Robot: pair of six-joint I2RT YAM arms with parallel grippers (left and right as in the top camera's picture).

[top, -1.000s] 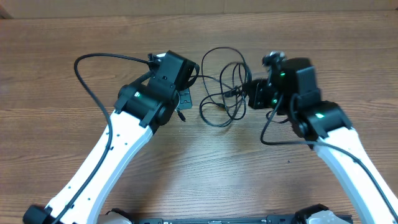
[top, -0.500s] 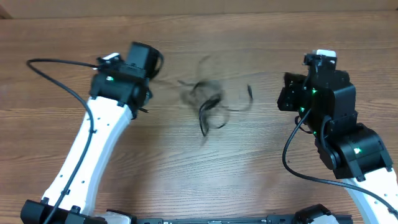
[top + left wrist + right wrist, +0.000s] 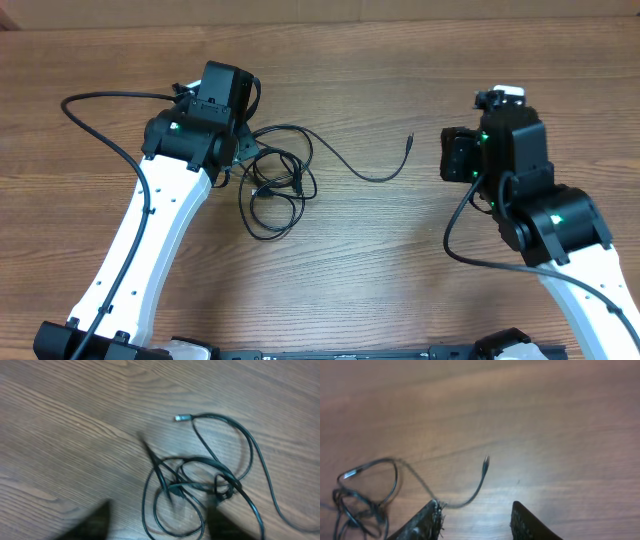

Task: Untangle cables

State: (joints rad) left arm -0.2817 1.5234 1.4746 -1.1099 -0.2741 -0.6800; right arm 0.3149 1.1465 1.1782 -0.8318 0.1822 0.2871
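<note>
Left gripper (image 3: 160, 522) and right gripper (image 3: 476, 512) both spread wide, empty. One plug end (image 3: 486, 462) trails free. The rest of the cables (image 3: 205, 460) lie looped, probably knotted. Most work left.

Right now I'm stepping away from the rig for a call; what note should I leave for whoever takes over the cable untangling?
Left gripper: open, empty, above the cables.
Right gripper: open, empty, with a free plug end ahead of it.
Cables: tangled loops on the table; one strand runs right to the plug end.
Done: one strand lies pulled out of the bundle.
Left: separate the loops.
</note>
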